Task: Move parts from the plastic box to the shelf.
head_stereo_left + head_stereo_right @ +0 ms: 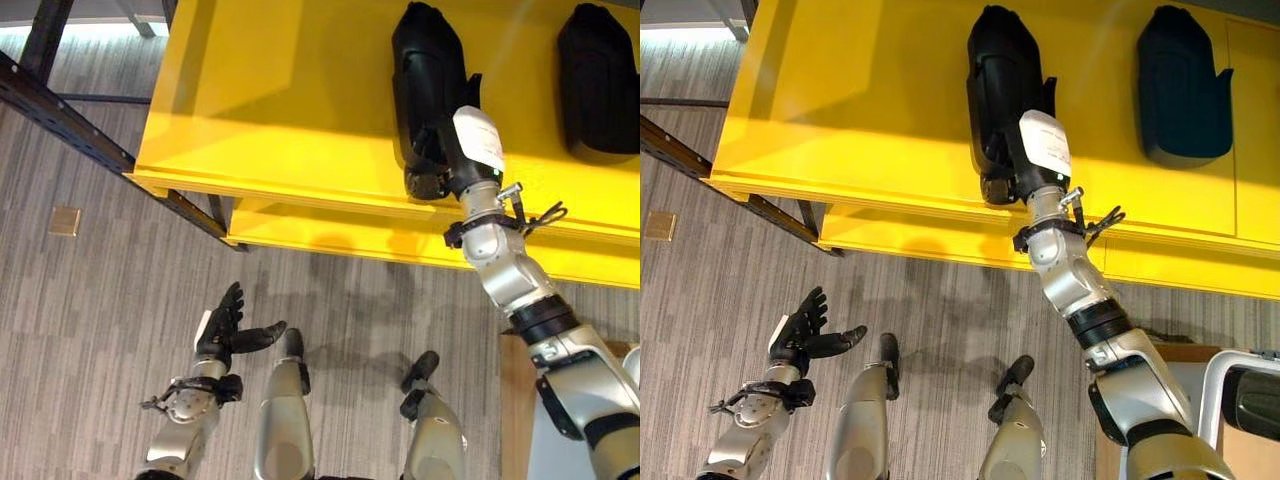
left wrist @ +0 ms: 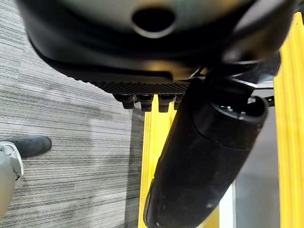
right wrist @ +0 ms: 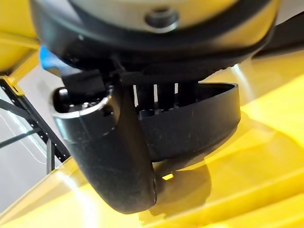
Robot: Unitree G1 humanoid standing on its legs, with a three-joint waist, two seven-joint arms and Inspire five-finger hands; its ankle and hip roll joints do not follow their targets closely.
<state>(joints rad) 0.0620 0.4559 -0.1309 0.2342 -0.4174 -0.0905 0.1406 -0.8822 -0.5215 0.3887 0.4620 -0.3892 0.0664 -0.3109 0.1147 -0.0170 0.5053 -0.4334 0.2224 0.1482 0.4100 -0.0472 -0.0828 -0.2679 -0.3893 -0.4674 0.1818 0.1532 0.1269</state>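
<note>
Two black parts lay on the yellow shelf (image 1: 280, 90): one (image 1: 1180, 85) set down at the far right, and another (image 1: 1000, 90) with the right robot hand (image 1: 1025, 165) curled around its near end, thumb and fingers gripping it. The left robot hand (image 1: 228, 330) hung spread and empty over the floor. A plastic box (image 1: 1240, 400) stood at lower right, apparently holding more parts.

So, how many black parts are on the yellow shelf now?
2. One black part lies under the right hand, whose fingers are curled on it; the second part lies to its right. Others could be out of frame.
</note>
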